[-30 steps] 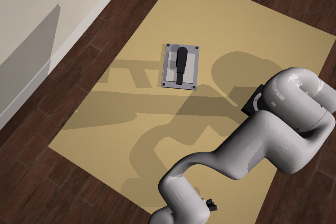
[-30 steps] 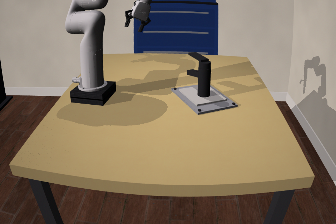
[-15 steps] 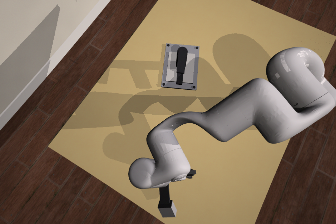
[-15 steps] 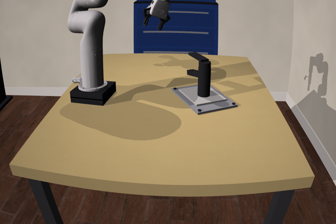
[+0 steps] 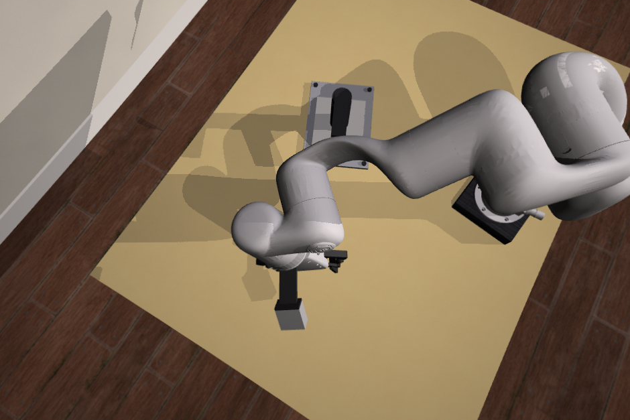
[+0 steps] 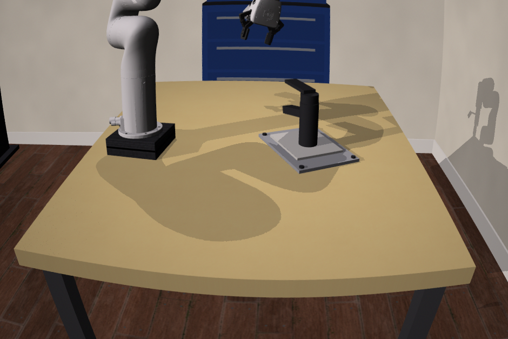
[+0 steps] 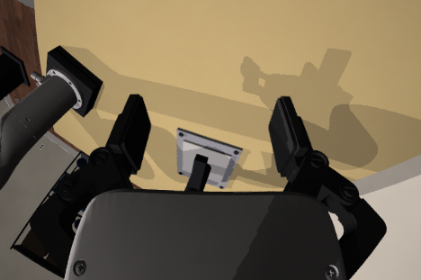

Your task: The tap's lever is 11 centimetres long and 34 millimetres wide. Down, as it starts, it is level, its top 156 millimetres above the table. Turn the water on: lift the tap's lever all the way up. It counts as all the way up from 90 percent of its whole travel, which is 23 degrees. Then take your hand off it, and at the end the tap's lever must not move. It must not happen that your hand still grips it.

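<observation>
The black tap stands upright on a grey base plate on the table. Its lever lies down on top of the tap body, over the short spout. My gripper is open and empty. It hangs high over the table, well above the tap and off past the lever's free end, touching nothing. In the overhead view my forearm crosses the near end of the plate and hides the lever's tip.
The arm's black base stands on the table left of the tap. A blue drawer cabinet stands behind the table. A wall runs along the right side.
</observation>
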Motion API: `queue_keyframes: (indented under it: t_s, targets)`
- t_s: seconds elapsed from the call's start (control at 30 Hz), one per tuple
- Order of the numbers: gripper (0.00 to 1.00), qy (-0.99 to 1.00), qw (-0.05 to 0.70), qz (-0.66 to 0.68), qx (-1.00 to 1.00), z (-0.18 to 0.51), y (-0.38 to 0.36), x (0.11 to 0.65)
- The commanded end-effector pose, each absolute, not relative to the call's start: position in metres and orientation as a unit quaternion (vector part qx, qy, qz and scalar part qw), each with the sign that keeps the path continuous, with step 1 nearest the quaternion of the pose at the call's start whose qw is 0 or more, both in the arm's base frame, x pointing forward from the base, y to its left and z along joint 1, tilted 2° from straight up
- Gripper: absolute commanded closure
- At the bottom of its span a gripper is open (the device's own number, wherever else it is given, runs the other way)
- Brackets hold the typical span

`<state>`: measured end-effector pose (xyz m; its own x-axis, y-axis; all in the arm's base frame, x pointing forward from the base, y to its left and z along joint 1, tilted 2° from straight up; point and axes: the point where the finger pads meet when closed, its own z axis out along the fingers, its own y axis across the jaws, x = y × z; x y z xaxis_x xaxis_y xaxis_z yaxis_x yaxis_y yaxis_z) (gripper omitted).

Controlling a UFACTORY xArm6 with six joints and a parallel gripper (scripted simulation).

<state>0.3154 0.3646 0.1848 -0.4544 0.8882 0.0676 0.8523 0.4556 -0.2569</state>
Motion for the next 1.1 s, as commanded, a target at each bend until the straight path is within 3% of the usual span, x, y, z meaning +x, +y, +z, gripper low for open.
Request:
queue_keyframes:
  t_s: [0.0, 0.57, 1.07]
  targets:
    - [0.00, -0.846, 0.093, 0.072, -0.521, 0.191, 0.333, 0.341]
    - [0.00, -0.836, 0.064, 0.022, -0.545, 0.199, 0.209, 0.395]
    - [0.00, -0.826, 0.024, -0.008, -0.564, 0.202, 0.091, 0.408]
